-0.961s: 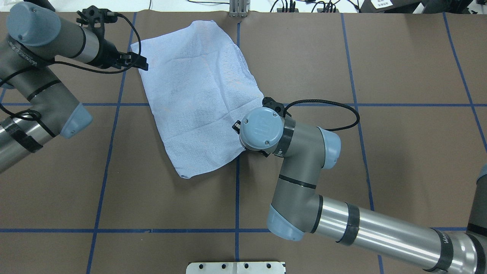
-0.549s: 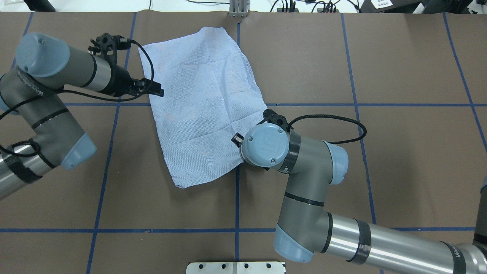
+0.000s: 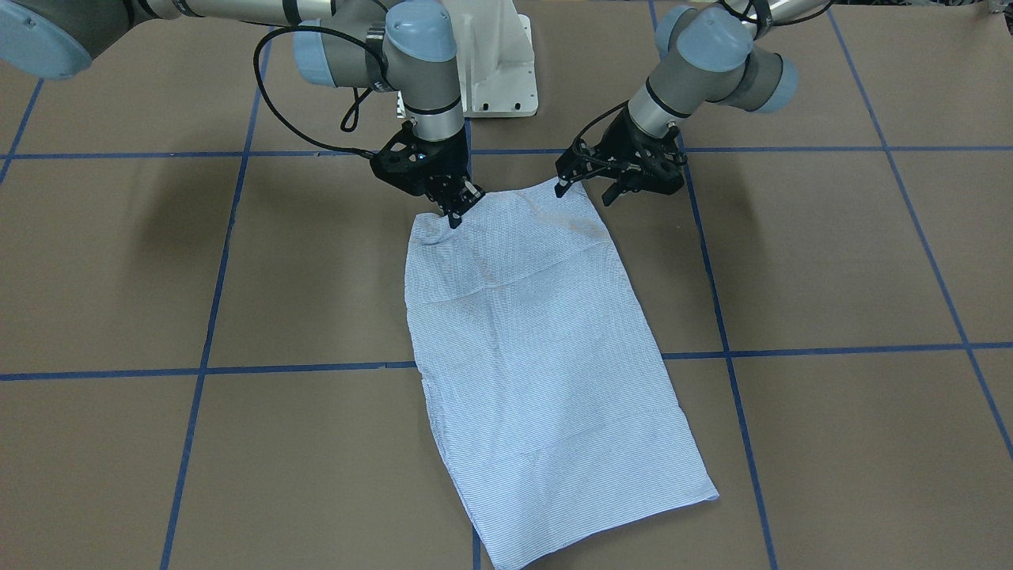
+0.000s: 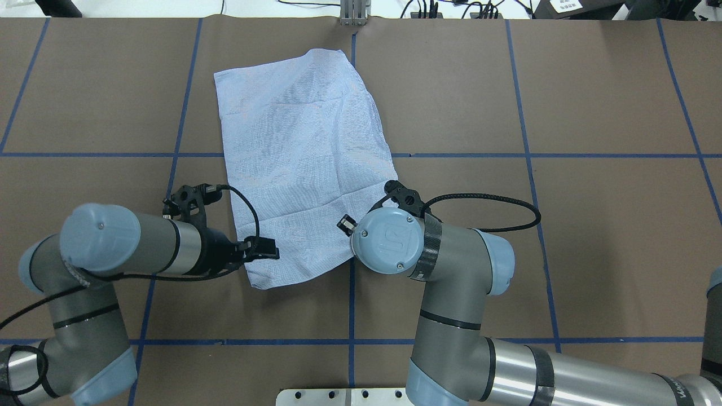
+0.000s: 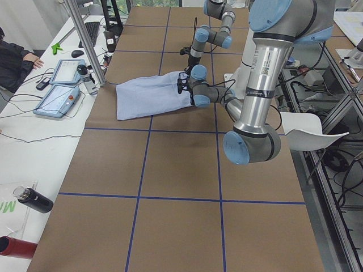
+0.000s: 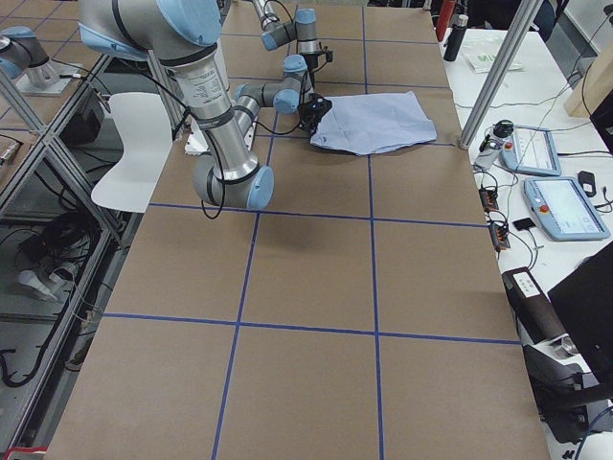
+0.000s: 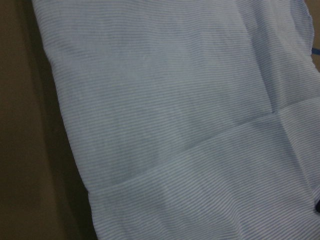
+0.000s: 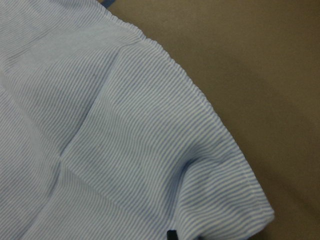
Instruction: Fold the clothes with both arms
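The clothes are one light blue striped shirt [image 4: 304, 146], folded into a long rectangle and lying flat on the brown table [image 4: 564, 225]. It also fills the left wrist view [image 7: 175, 125] and most of the right wrist view [image 8: 125, 150]. My left gripper [image 3: 586, 192] stands open just beside the shirt's near left corner [image 4: 272, 250], low over the table. My right gripper [image 3: 457, 212] is shut on the near right corner, which is puckered up a little. From overhead, the right wrist [image 4: 386, 239] hides that gripper.
Blue tape lines [image 4: 351, 316] divide the table into squares. The white pedestal base [image 3: 498, 63] stands behind the arms. A metal post [image 4: 352, 12] rises at the far edge by the shirt's far end. A side bench holds pendants [image 5: 57, 99], beside a person's sleeve [image 5: 14, 59].
My left arm has swept from the shirt's far left corner down its left edge to the near left corner. The right gripper and shirt corner have shifted slightly toward the robot.
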You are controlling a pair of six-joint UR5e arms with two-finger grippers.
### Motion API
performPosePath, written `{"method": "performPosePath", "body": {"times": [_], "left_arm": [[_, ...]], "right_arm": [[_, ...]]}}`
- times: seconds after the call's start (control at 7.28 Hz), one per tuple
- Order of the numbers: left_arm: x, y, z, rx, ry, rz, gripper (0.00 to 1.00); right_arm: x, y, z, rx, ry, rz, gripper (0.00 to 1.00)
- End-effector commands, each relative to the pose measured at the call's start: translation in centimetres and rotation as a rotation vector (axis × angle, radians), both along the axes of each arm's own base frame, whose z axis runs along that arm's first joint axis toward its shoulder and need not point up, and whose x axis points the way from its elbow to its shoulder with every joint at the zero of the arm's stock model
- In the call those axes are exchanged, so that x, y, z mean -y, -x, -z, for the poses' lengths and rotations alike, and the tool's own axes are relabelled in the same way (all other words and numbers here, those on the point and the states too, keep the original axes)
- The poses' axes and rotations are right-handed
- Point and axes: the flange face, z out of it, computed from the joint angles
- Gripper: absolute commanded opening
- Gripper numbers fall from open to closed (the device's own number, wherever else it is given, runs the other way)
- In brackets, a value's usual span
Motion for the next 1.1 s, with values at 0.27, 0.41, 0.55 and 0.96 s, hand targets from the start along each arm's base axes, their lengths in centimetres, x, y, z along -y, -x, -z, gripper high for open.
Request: {"method": "performPosePath", "body": {"times": [0.27,0.41,0.55,0.96], "left_arm": [[-2.9,-1.7,-1.8,0.015,0.155,0.057,0.53],[-2.9,-1.7,-2.1,0.02,0.157,0.057,0.41],[-3.0,-1.7,-2.3,0.022,0.158,0.056,0.26],[-3.4,-0.9,-0.9,-0.007,0.152,0.04,0.0]], "right_arm": [[0.0,0.0,0.0,0.001,0.0,-0.002,0.0],[0.1,-0.1,-0.1,-0.001,-0.002,-0.004,0.0],[0.1,-0.1,-0.3,-0.004,-0.001,-0.004,0.0],[-0.4,-1.7,-1.3,-0.003,-0.001,-0.003,0.0]]}}
